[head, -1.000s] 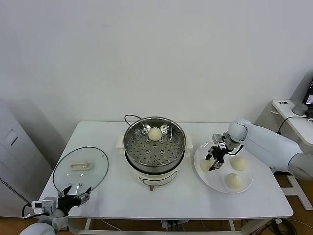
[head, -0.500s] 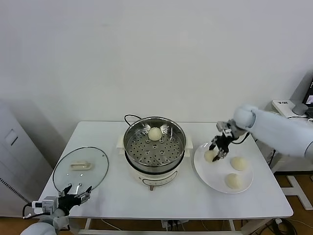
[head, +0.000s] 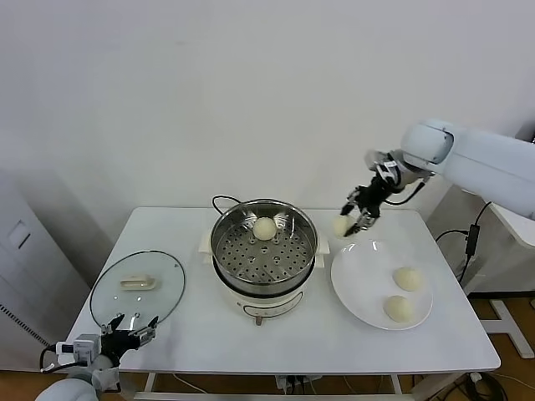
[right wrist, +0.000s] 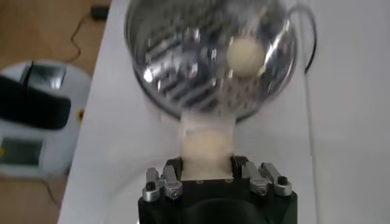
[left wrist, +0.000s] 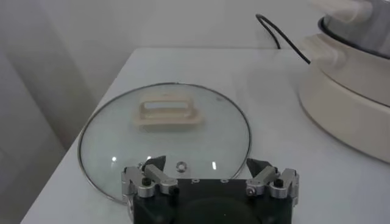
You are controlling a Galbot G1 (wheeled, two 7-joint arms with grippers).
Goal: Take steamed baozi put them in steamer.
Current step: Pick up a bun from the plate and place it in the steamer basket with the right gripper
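Your left gripper [head: 125, 336] sits parked lower left, jaws wide, by the glass lid [head: 138, 286]. Two baozi [head: 398, 308] lie on the plate [head: 351, 284] (right of centre). Steamer [head: 264, 255] at centre holds one bun [head: 265, 228]. Right gripper [head: 354, 218], upper right, clamps a baozi [head: 341, 225] above the plate's far edge.

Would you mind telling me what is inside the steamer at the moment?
One baozi sits on the steamer's perforated tray, near the far wall. The rest of the tray is bare. Whatever lies under the tray is hidden.
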